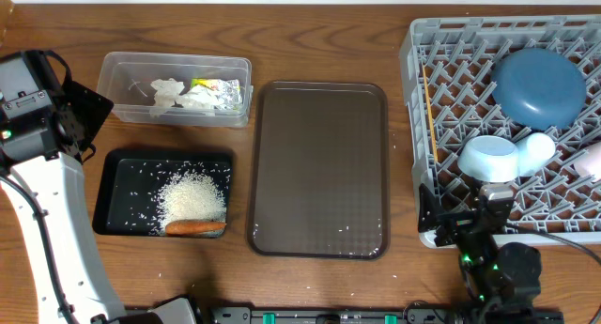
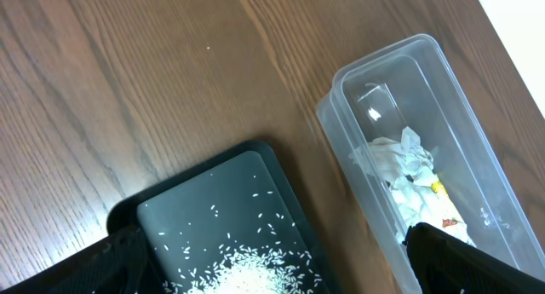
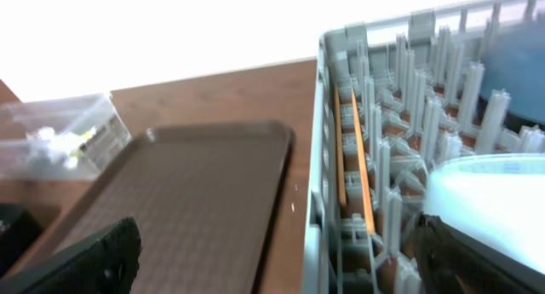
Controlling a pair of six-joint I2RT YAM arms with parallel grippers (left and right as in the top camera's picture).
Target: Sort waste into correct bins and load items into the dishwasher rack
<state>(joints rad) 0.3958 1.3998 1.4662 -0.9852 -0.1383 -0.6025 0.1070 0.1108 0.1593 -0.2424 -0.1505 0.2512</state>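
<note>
The left gripper (image 2: pixel 272 273) hangs spread wide and empty beside the black tray (image 1: pixel 122 174), where rice (image 1: pixel 192 197) is heaped with the carrot (image 1: pixel 195 227) at its near edge. The right gripper (image 3: pixel 281 264) is likewise spread and empty, at the near rim of the rack (image 1: pixel 413 42). The rack holds the bowl (image 1: pixel 490 158), cup (image 1: pixel 537 147) and plate (image 1: pixel 538 84), with the chopsticks (image 1: pixel 430 108) along its left wall. A brown tray (image 1: pixel 319 164) lies between. Farther back, the tub (image 1: pixel 122 66) holds tissue (image 1: pixel 174 94) and the wrapper (image 1: pixel 221 91) (its print is too small to read).
</note>
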